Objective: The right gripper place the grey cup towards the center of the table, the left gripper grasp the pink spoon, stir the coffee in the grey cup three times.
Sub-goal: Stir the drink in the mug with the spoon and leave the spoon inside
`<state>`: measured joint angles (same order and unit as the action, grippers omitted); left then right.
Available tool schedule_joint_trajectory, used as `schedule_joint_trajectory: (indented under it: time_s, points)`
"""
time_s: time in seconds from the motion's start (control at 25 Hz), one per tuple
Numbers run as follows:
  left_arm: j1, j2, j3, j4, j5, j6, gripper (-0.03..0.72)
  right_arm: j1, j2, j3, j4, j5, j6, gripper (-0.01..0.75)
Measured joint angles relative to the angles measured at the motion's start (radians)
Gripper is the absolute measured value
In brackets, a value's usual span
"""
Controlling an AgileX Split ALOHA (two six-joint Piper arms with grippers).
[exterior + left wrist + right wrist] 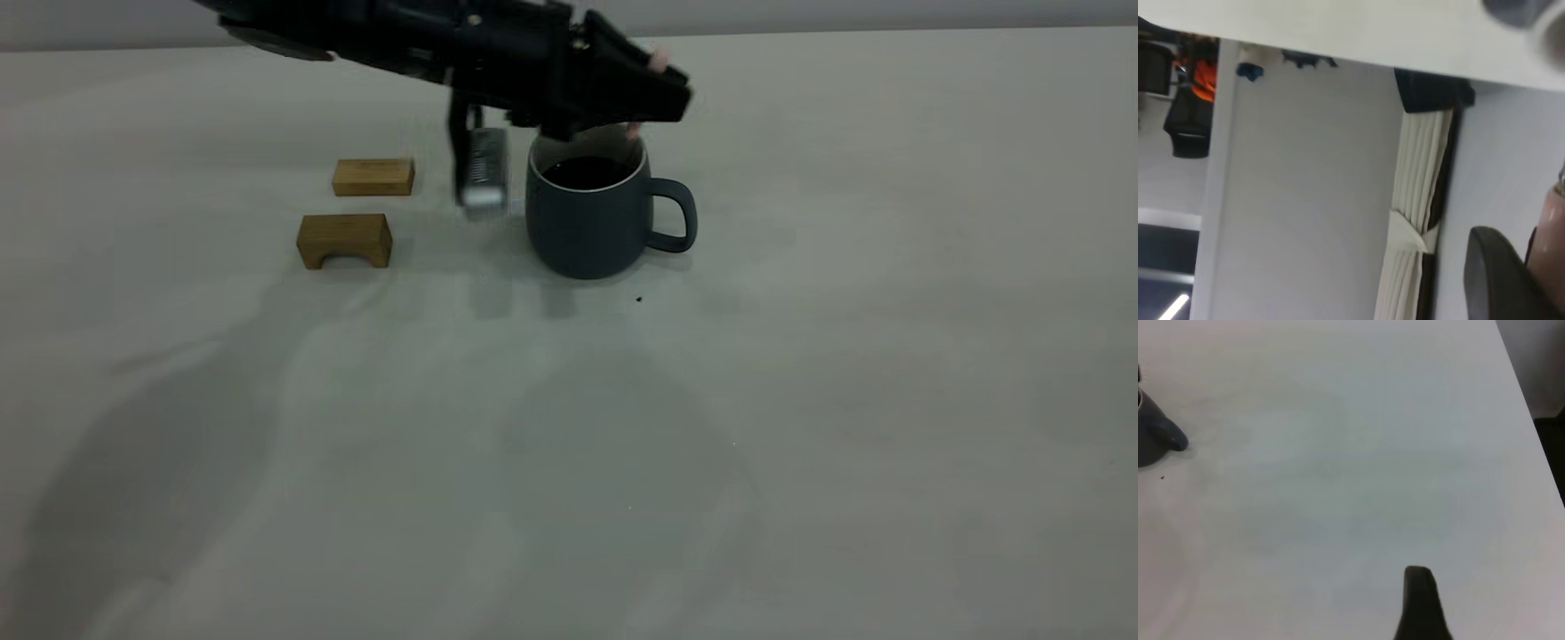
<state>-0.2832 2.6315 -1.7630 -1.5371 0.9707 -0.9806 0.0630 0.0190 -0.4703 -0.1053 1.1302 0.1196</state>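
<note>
The grey cup point(587, 222) stands on the table point(800, 400) a little behind its middle, handle to the right, with dark coffee point(587, 172) inside. My left gripper point(642, 98) reaches in from the upper left and hovers over the cup's rim, shut on the pink spoon point(658, 60). The spoon's handle slants down behind the gripper into the cup at its far right side. In the left wrist view the pink handle point(1551, 240) lies against a dark finger point(1491, 273). My right gripper point(1421, 607) is off to the right, well away from the cup point(1148, 433).
Two tan wooden blocks lie left of the cup, a flat one point(373, 176) and an arched one point(345, 240). A tiny black speck point(639, 300) sits just in front of the cup. The table's edge point(1531, 420) runs along the right gripper's far side.
</note>
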Motion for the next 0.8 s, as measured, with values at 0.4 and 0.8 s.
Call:
schedule_joint_trajectory:
  time_s: [0.4,0.8]
  points:
    - [0.039,0.0,0.0,-0.087,-0.091,-0.009,0.135,0.0,0.0,0.0,0.0,0.0,0.0,0.578]
    - [-0.045,0.0,0.0,-0.178,-0.137,0.055,0.135,0.0,0.0,0.0,0.0,0.0,0.0,0.578]
